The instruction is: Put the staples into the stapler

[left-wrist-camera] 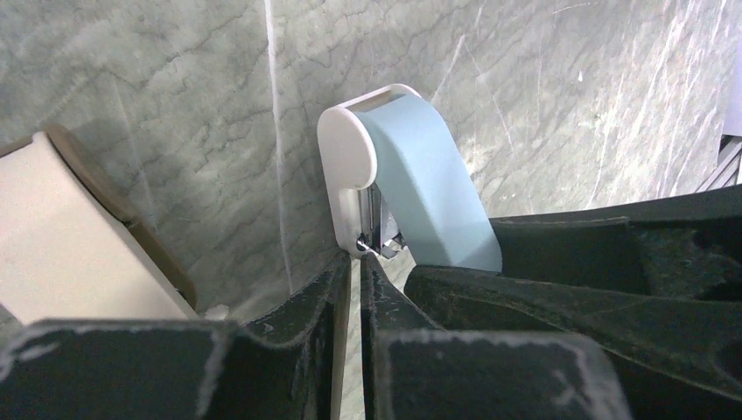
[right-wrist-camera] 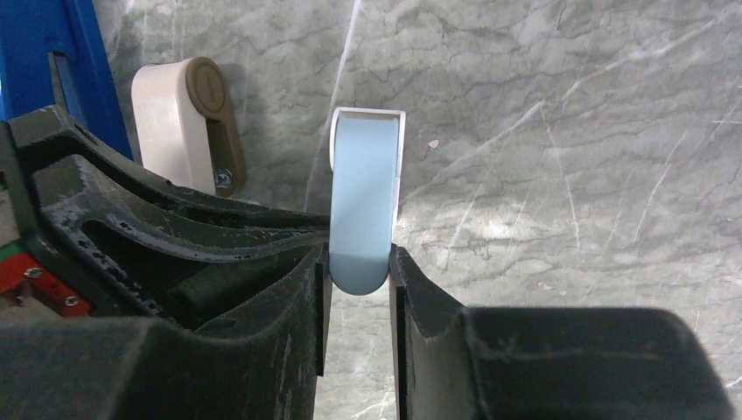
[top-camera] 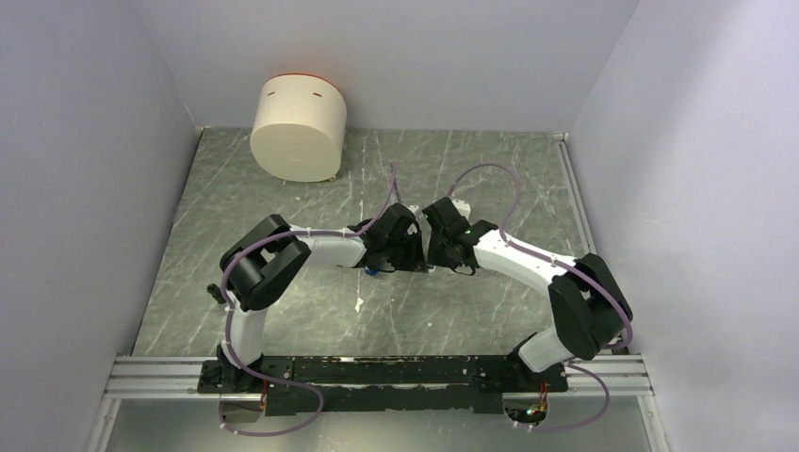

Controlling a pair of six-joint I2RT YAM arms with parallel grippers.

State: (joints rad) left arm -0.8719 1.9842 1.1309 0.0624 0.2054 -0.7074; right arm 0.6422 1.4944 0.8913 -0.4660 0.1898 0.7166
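Grey-green marbled table (top-camera: 452, 311), white walls on three sides, cream cylinder (top-camera: 299, 127) at the back left. We see both arms bent inward so that their heads meet mid-table.

Right gripper (right-wrist-camera: 359, 262): fingers (right-wrist-camera: 411, 293) clamped on the rounded end of a pale-blue piece (right-wrist-camera: 363, 192), one pad on each flat side, and the piece stands straight up out of the grip.

Left gripper (left-wrist-camera: 356, 258): fingers (left-wrist-camera: 328, 293) almost together, with only a thin slit between them. The tips sit right at a silver bit (left-wrist-camera: 382, 247) in the mouth of the pale-blue piece. We cannot tell whether they pinch it or only touch it, nor whether that bit is the staples.

A tan piece (right-wrist-camera: 179, 118) lies on the table just beside the pale-blue one, apart from both grippers.

The stapler (right-wrist-camera: 35, 52) is the pale-blue piece in the right gripper. We see the bright blue of another thing in the top-left corner of the right wrist view, and as a blue speck under the left gripper in the top view.
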